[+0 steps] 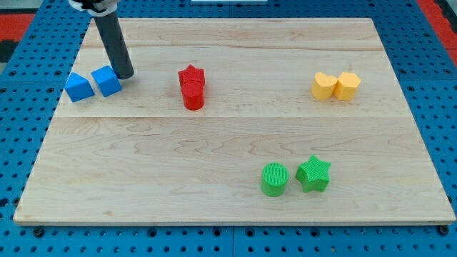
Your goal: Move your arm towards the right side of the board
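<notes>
Dark rod running straight down to my tip [126,76], resting on pale wooden board [214,193]. Set at the board's far-left top; its right side well away across the view.

One cam only, set high at the near edge of the wooden board [214,143], tilted down. Mid-range; whole board fits in frame w/ blue pegboard [428,64] round it.

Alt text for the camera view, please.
My tip rests at the wooden board's upper left, beside two blue blocks. A red pair sits centre-left, a yellow pair upper right, a green cylinder and green star lower right.
</notes>
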